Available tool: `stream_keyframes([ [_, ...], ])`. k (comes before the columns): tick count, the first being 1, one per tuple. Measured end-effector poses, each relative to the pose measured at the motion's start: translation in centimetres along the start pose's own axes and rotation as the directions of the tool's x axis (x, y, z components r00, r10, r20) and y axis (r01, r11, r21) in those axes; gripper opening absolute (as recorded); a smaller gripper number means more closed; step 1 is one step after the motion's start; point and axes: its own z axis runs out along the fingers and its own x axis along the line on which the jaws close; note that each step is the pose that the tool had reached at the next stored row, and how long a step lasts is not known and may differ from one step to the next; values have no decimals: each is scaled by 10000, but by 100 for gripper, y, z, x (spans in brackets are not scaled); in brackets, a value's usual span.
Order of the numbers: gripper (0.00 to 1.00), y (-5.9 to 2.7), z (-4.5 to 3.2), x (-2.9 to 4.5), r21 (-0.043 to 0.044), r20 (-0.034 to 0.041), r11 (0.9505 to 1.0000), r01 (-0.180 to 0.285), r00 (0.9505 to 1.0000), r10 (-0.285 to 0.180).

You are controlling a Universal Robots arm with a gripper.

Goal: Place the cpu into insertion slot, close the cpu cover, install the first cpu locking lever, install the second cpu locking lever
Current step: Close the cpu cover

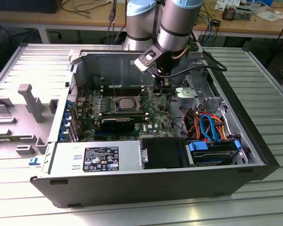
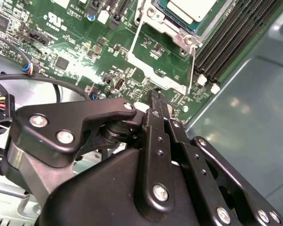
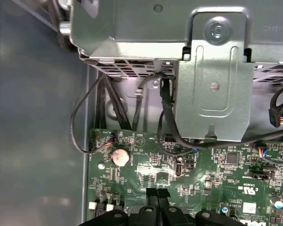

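Silver-topped, the cpu (image 1: 125,102) sat in the insertion slot (image 1: 113,106); the gripper (image 2: 154,97) hung near it above the green circuit board (image 2: 85,47), its fingers (image 2: 153,110) pressed together.

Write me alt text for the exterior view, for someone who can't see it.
A robot arm reaches down into an open computer case, its gripper low over the green motherboard, to the exterior view's right of the insertion slot, where the cpu sits. The case lies on a ribbed metal table.
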Motion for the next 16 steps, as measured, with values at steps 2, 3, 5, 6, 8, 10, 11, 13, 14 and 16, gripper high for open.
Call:
stream_keyframes([
  [2, 11, -11, 4, -7, 0, -1, 10000, 1, 10000, -1],
  [3, 11, -30, 4, -9, 0, 1, 10000, 1, 10000, -1],
  [5, 11, -54, 6, -11, 0, 2, 10000, 0, 10000, 0],
  [6, 11, -61, 6, -11, 1, 1, 10000, 1, 10000, -1],
  [8, 11, -74, 8, -10, 0, -1, 10000, 1, 10000, -1],
  [10, 11, -88, 8, -10, 0, 1, 10000, 1, 10000, -1],
  [11, 11, -97, 9, -9, 0, 0, 10000, 2, 10000, -2],
  [13, 11, -111, 10, -8, 0, 1, 10000, 0, 10000, 0],
  [14, 11, -157, 13, -6, 0, 1, 10000, 1, 10000, -1],
  [16, 11, -261, 22, 0, 1, 1, 10000, 2, 10000, -2],
])
